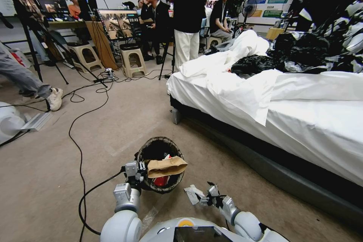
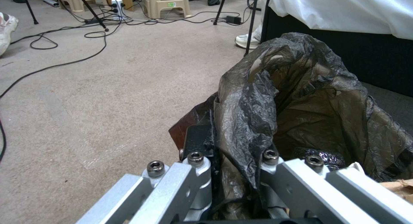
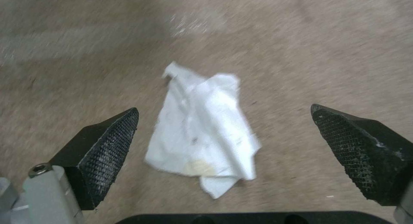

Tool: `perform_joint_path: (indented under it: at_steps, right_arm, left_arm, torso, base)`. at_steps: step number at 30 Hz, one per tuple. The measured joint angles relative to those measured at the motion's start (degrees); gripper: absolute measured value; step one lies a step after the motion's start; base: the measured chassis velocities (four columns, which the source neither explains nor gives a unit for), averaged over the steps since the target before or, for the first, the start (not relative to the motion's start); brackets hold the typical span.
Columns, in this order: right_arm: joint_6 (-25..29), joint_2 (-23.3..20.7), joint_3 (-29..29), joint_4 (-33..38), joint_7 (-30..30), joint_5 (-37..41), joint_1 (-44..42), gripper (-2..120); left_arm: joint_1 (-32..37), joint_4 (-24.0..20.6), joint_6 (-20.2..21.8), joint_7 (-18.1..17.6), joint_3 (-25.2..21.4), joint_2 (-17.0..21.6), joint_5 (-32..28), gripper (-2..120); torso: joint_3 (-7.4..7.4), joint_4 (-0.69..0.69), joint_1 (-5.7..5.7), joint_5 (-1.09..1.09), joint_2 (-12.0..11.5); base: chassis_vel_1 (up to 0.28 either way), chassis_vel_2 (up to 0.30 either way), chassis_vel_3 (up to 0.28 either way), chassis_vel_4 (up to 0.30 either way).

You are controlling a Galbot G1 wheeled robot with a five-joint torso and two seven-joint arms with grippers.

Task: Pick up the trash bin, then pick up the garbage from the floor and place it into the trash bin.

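Observation:
The trash bin (image 1: 174,147), lined with a crinkled black bag (image 2: 309,98), is just in front of me on the carpet side. A brown paper bag (image 1: 166,166) lies across its mouth, with red packets (image 1: 162,180) below it. My left gripper (image 1: 140,169) is shut on the bin's left rim, and the bag plastic is pinched between its fingers (image 2: 198,143). A crumpled white tissue (image 1: 193,193) lies on the floor to the bin's right. My right gripper (image 1: 206,196) hovers open over the tissue (image 3: 204,133), one black fingertip (image 3: 112,137) on each side and neither touching it.
A bed (image 1: 302,121) with white sheets and black bags runs along the right. Black cables (image 1: 79,147) snake over the carpet on the left. Stools (image 1: 132,60), tripods and seated people fill the back. A white device (image 1: 9,121) sits at the far left.

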Motion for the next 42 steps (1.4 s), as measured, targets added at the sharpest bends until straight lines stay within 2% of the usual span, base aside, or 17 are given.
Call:
perform_joint_path:
  at_steps: [20,23,30,31,34,35,38,39,42]
  right_arm:
    - [3.4,5.5,-4.5,-12.0,-1.2,-2.2,6.6,100]
    - [3.8,6.1,-4.5,-12.6,-1.2,-2.3,6.9,96]
    - [4.4,7.4,-4.4,-13.8,-1.3,-2.4,7.7,67]
    - [4.4,7.4,-4.4,-13.8,-1.3,-2.4,7.7,67]
    - [5.0,7.6,-4.2,-14.3,-1.6,-2.8,7.4,51]
    - [5.0,7.6,-4.2,-14.3,-1.6,-2.8,7.4,51]
    - [5.2,7.6,-3.8,-14.3,-1.7,-3.0,6.9,38]
    - [5.2,7.6,-3.8,-14.3,-1.7,-3.0,6.9,38]
    - [5.4,7.5,-3.2,-14.3,-2.0,-3.1,6.4,24]
  left_arm:
    - [0.3,0.0,-0.2,0.0,-0.3,-0.4,0.5,6]
    - [0.3,0.1,-0.2,0.0,-0.3,-0.4,0.4,6]
    - [0.1,0.2,-0.2,0.0,-0.2,-0.4,0.3,6]
    - [0.1,0.2,-0.2,0.0,-0.2,-0.4,0.3,6]
    - [0.3,0.3,-0.2,0.0,-0.2,-0.3,0.3,6]
    - [0.3,0.3,-0.2,0.0,-0.2,-0.3,0.3,6]
    - [0.3,0.4,-0.2,0.0,0.1,-0.3,0.4,6]
    - [0.3,0.4,-0.2,0.0,0.1,-0.3,0.4,6]
    - [0.3,0.5,-0.2,0.0,0.3,-0.3,0.5,6]
  torso:
    - [0.00,0.00,0.00,0.01,0.0]
    - [0.00,0.00,0.00,-0.01,0.0]
    - [0.00,0.00,0.00,-0.01,0.0]
    - [0.00,0.00,0.00,-0.01,0.0]
    - [0.00,0.01,0.00,0.00,0.0]
    - [0.00,0.01,0.00,0.00,0.0]
    - [0.00,0.00,0.00,0.00,0.0]
    - [0.00,0.00,0.00,0.00,0.0]
    - [0.00,0.00,0.00,0.00,0.0]
  base:
    - [0.000,0.000,0.000,0.000]
    - [0.000,0.000,0.000,0.000]
    - [0.000,0.000,0.000,0.000]
    - [0.000,0.000,0.000,0.000]
    - [0.000,0.000,0.000,0.000]
    - [0.000,0.000,0.000,0.000]
    - [0.000,0.000,0.000,0.000]
    - [0.000,0.000,0.000,0.000]
    - [0.000,0.000,0.000,0.000]
